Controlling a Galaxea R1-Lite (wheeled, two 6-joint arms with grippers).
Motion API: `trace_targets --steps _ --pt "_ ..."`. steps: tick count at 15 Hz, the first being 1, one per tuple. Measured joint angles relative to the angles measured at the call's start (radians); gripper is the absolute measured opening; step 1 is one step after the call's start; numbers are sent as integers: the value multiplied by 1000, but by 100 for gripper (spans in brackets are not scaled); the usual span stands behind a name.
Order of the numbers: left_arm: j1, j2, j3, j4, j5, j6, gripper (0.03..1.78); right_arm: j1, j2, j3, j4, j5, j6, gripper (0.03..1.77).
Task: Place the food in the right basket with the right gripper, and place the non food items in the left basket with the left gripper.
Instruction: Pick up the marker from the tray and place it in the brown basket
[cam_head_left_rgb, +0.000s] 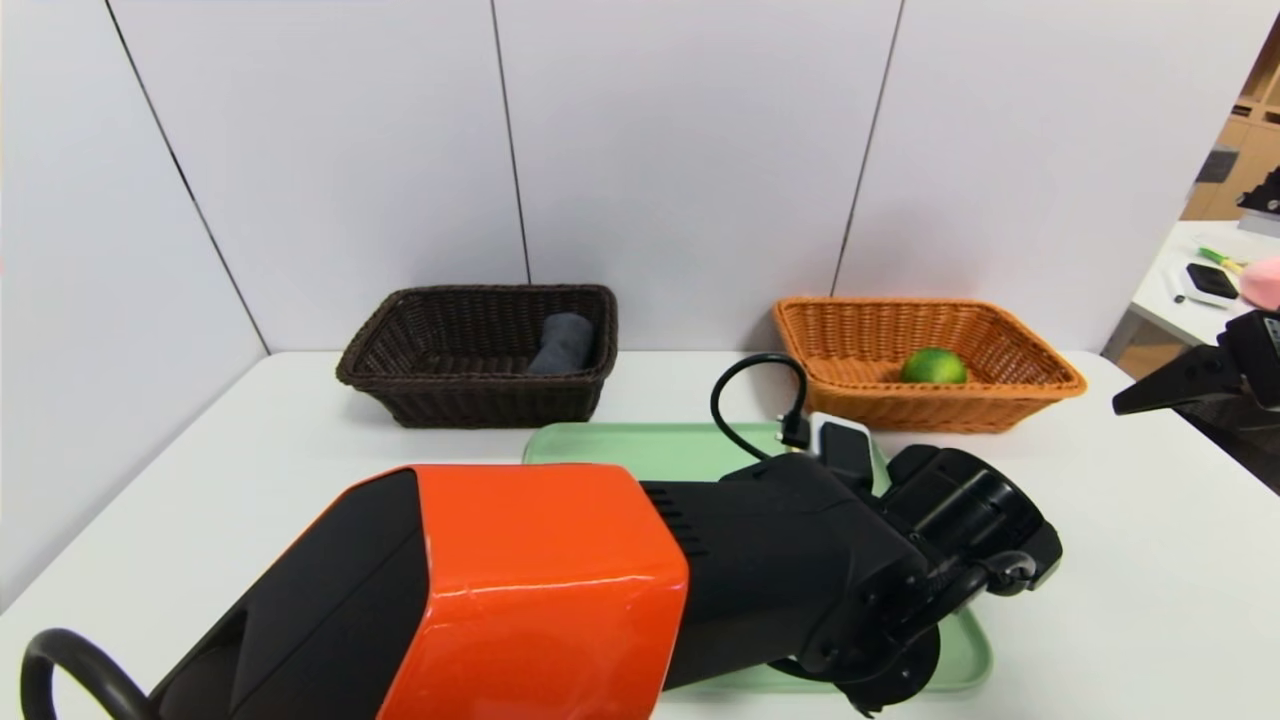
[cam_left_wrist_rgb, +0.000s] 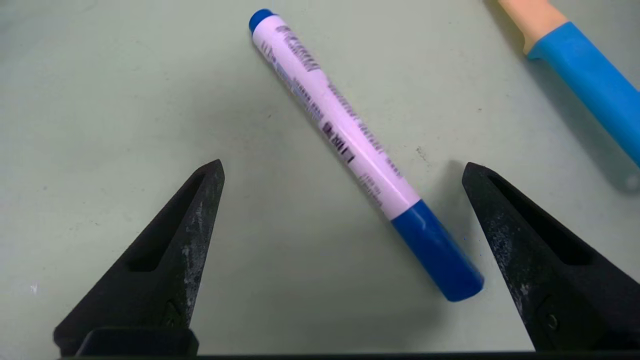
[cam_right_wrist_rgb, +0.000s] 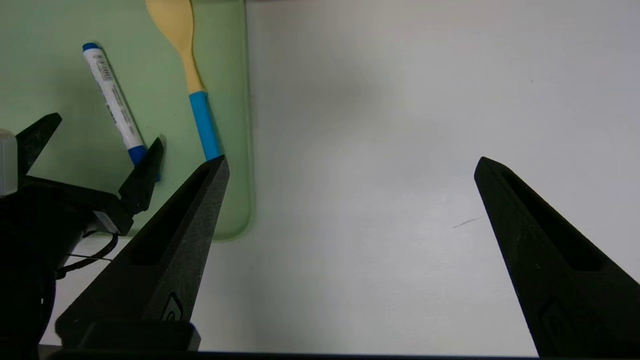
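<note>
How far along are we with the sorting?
Done: the lime sits in the orange basket, the grey towel in the dark one. In hand: nothing; the open left gripper is over the marker. Left: marker and spoon, both on the green tray.

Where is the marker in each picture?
Head view: can't see it; the black and orange left arm covers much of the green tray.
Left wrist view: the marker lies between the open fingers of the left gripper.
Right wrist view: upper left, beside the spoon.
Shared landmark: the green tray.
</note>
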Motion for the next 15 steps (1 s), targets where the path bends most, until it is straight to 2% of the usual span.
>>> trace_targets --steps 6,12,15 --pt "8 0 0 -55 -3 -29 169 7 -1 8 0 4 0 169" --pt "28 -11 0 58 -21 -161 169 10 3 8 -13 14 -3 169" --pt "34 -11 1 60 -22 -182 169 13 2 6 -14 14 -3 170"
